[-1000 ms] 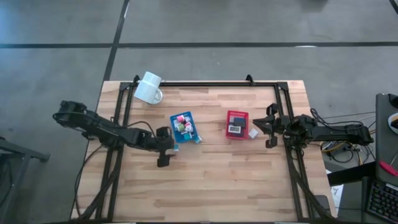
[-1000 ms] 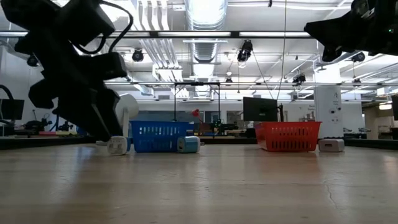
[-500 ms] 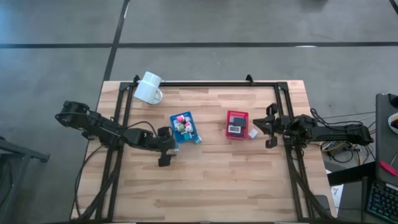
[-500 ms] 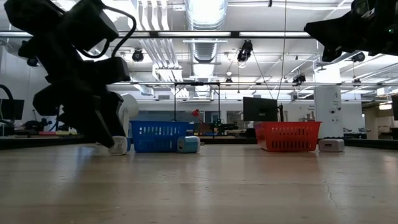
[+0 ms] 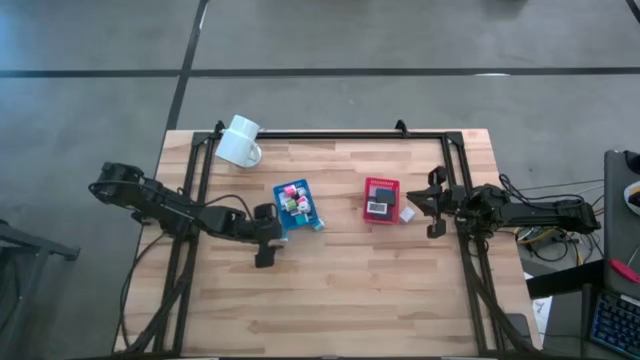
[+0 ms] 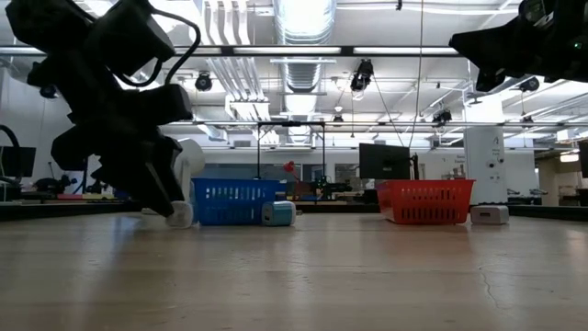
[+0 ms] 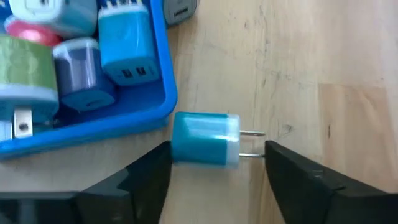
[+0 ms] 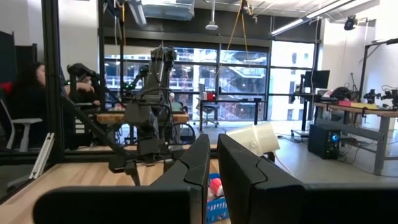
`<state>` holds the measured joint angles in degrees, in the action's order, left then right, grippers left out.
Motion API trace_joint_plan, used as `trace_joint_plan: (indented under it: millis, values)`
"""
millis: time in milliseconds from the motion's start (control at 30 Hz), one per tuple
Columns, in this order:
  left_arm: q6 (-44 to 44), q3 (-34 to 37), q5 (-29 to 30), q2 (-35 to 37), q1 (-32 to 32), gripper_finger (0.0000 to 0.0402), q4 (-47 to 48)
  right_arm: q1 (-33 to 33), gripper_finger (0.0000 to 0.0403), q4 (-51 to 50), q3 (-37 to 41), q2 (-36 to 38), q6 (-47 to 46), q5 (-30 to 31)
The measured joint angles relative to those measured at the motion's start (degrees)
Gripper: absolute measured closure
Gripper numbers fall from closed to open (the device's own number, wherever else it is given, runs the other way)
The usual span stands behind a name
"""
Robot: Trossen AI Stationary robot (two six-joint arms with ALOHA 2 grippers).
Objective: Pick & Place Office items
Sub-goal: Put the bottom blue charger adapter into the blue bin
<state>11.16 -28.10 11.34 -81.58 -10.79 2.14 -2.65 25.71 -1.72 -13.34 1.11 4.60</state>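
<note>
Closing in on a teal charger block, the left gripper has stayed low over the table, sinking only slightly in the last second, and begun drawing its fingers inward from their widest spread; they are still apart, one on each side of the block, and neither visibly presses it yet; the block lies on its side on the wooden table between those fingers, its two metal prongs pointing toward the far finger, and just beyond it stands the rim of the blue tray, which already holds several other blocks in blue, purple, green and pink; in the high view the left gripper sits at the tray's near corner; this reads as the start of a grasp, so the pick looks imminent but not secured; the right gripper, pressed together and holding nothing, has not moved, hanging above the table well apart from the red tray, with a white block lying between it and that tray.
</note>
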Motion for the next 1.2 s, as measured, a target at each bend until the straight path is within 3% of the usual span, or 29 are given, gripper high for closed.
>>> trace_joint_plan:
  millis: [300, 500, 700, 1033, 1200]
  values:
    - [-0.7, 0.0, -1.5, 0.0, 0.0, 0.0243, -1.4, 0.0, 0.0374, 0.0, 0.0, 0.0, 0.3, 0.0]
    - [-0.2, -0.1, -1.5, 0.1, 0.0, 0.0269, -1.3, 0.0, 0.0374, 0.0, 0.0, 0.0, 0.1, 0.0]
    - [8.8, -3.2, -3.8, 0.3, 0.0, 0.0247, -1.3, 0.0, 0.0374, 0.0, 0.0, 0.0, 0.1, 0.0]
    - [23.1, -7.4, -3.7, 0.3, 0.0, 0.0151, 1.5, 0.0, 0.0374, -0.2, 0.0, 0.0, -1.2, 0.0]
    - [29.4, -7.4, -2.3, 0.3, -0.2, 0.014, 4.1, 0.0, 0.0374, -0.3, 0.0, -0.5, -1.2, 0.0]
